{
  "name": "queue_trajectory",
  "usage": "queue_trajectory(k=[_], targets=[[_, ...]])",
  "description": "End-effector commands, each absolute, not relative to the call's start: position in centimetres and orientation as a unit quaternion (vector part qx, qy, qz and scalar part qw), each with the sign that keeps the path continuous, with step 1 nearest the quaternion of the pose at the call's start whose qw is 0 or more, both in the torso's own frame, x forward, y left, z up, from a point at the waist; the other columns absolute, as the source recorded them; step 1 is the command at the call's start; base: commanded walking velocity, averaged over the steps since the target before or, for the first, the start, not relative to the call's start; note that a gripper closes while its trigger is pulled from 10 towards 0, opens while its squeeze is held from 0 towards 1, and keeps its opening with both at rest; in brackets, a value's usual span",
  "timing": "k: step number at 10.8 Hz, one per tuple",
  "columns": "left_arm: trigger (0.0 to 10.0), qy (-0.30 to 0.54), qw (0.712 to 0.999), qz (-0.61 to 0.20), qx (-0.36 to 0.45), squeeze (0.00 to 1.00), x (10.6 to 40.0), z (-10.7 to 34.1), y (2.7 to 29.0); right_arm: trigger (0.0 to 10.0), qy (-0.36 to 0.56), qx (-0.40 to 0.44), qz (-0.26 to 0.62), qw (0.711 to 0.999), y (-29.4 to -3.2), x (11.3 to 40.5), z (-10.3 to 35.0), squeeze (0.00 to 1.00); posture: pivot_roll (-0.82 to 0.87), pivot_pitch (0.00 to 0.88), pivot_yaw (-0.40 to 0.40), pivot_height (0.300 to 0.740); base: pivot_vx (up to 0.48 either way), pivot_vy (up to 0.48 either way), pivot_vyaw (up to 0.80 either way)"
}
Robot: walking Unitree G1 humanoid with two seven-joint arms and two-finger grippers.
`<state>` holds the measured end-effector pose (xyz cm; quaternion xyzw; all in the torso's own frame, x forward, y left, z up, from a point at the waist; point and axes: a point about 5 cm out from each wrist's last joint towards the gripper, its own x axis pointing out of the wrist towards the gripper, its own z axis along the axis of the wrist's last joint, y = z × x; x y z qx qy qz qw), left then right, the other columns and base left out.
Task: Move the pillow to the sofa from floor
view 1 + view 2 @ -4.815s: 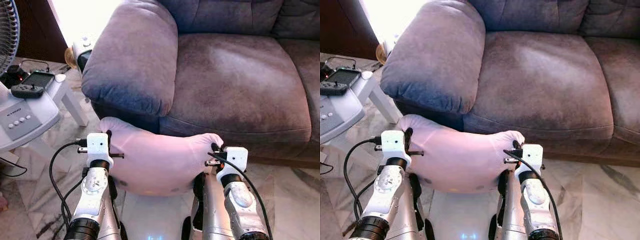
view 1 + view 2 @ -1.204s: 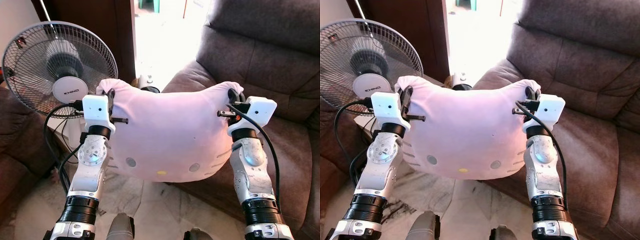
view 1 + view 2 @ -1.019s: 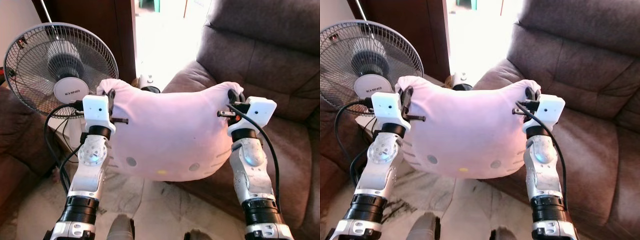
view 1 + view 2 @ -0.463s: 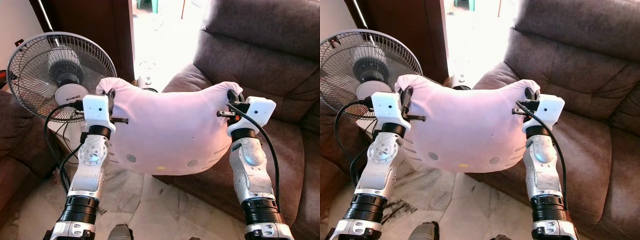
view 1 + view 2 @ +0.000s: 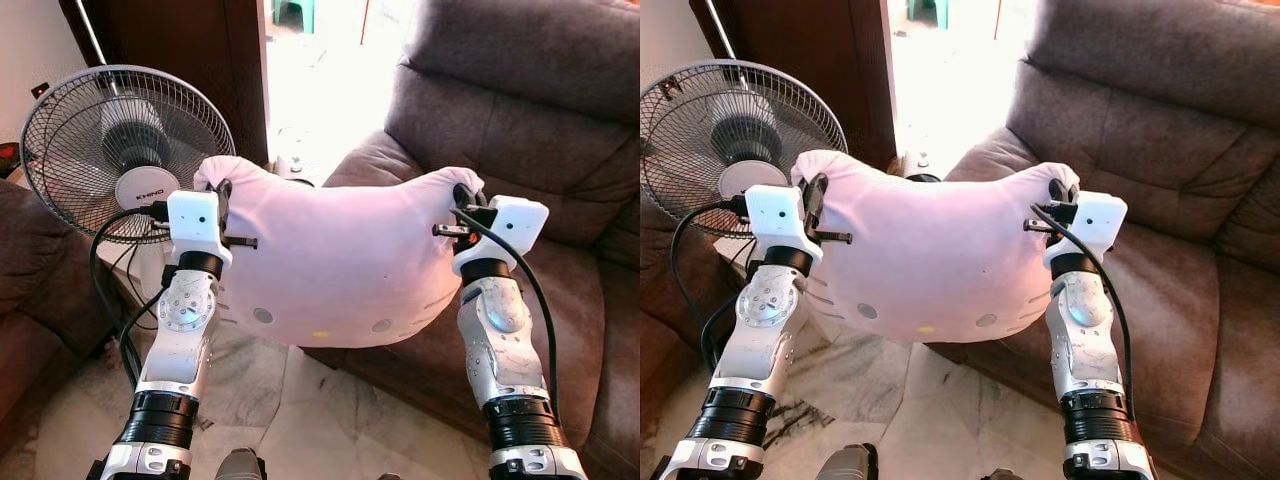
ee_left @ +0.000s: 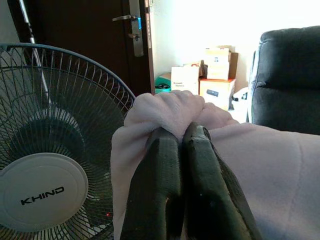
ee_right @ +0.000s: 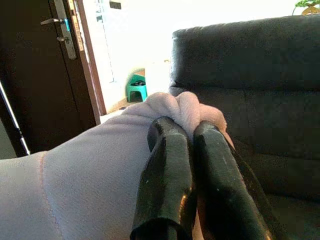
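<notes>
A: Where's the pillow [image 5: 335,265]?

B: In the air between the two grippers, stretched flat, pale pink with a cat face. The left gripper [image 6: 181,134] pinches its one upper corner, fingers squeezed together on the bunched cloth. The right gripper [image 7: 186,131] does the same at the other corner.

A: What's changed?

B: Nearly five seconds ago the pillow hung low, just off the floor before the sofa front. By a second ago it was raised to chest height, and the grip is the same since. The view has shifted, so the fan sits lower-right of where it was.

A: And around it?

B: The sofa [image 5: 540,130] lies beyond and under the right gripper, its arm behind the pillow. The fan [image 5: 125,150] stands just beyond the left gripper. Marble floor [image 5: 290,410] is below, and a dark door [image 6: 100,45] is past the fan, with a bright doorway beside it.

A: Anything unclear?

B: The pillow hides the sofa arm's front. The doorway is washed out.
</notes>
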<state>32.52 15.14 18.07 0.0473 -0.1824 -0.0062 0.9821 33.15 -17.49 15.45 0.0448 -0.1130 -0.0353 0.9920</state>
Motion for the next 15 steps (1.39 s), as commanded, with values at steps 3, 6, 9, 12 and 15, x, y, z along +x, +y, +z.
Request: queue_trajectory(k=[3,6,9,12,15], targets=[[10.0,-0.197,0.979,-0.011,0.056,0.0,32.65,18.84,14.92,10.0,-0.133,0.053,-0.039,0.989,-17.81,33.35,16.33,0.0,0.09,0.065,-0.048,0.74,0.0,-0.385,0.0],[10.0,-0.196,0.979,-0.008,0.053,0.0,32.63,18.83,14.99,10.0,-0.132,0.051,-0.034,0.989,-17.61,33.34,16.26,0.0,0.09,0.065,-0.05,0.74,0.0,-0.125,0.0],[10.0,-0.196,0.979,-0.006,0.051,0.0,32.61,18.76,15.11,10.0,-0.133,0.049,-0.03,0.989,-17.54,33.4,16.32,0.0,0.09,0.067,-0.053,0.74,0.0,0.0,0.0],[10.0,-0.191,0.98,-0.006,0.055,0.0,32.65,18.55,15.03,10.0,-0.131,0.048,-0.031,0.99,-17.55,33.38,16.17,0.0,0.09,0.068,-0.054,0.74,0.0,-0.24,0.0],[10.0,-0.19,0.98,-0.007,0.058,0.0,32.64,18.42,15.07,10.0,-0.128,0.049,-0.033,0.99,-17.63,33.39,16.09,0.0,0.09,0.068,-0.054,0.74,0.0,-0.097,0.0]])
